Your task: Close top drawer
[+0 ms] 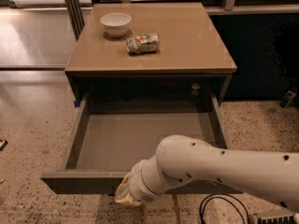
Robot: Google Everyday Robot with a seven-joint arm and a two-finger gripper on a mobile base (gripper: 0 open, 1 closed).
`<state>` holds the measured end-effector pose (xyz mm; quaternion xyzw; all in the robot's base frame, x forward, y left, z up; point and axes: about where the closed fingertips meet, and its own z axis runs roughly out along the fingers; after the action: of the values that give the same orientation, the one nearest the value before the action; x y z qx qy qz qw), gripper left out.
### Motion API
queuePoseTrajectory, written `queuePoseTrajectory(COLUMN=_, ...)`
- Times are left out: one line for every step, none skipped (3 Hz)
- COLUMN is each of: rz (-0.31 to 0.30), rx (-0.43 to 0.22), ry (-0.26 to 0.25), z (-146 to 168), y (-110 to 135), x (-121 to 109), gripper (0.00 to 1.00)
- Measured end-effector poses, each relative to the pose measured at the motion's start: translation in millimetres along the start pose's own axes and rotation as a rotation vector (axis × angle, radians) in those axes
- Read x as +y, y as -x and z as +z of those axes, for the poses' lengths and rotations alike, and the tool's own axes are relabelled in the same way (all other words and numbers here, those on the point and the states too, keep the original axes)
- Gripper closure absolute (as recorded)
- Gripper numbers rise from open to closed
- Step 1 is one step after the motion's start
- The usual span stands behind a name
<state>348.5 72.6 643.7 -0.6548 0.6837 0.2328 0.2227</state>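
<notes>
Down at the bottom of the view, the gripper [124, 197] sits at the outer face of the top drawer [79, 181], near the middle of its front (whether it is open or closed, or holding anything, I cannot tell). Its white arm [224, 167] reaches in from the lower right, crossing the drawer's right front corner. The drawer stands pulled far out from the tan cabinet [196, 41]. On the cabinet top, a white bowl [116, 23] stands just beside a crumpled can [142, 43].
</notes>
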Motion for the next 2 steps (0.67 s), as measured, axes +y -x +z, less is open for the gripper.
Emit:
queuePoseTrajectory(rz=0.011, rx=0.002, ry=-0.009, z=2.5, y=-1.6, x=-7.2, gripper=1.0)
queuePoseTrajectory(rz=0.034, rx=0.034, ry=-0.04, z=-4.8, y=-15.2, x=-30.9, gripper=1.0)
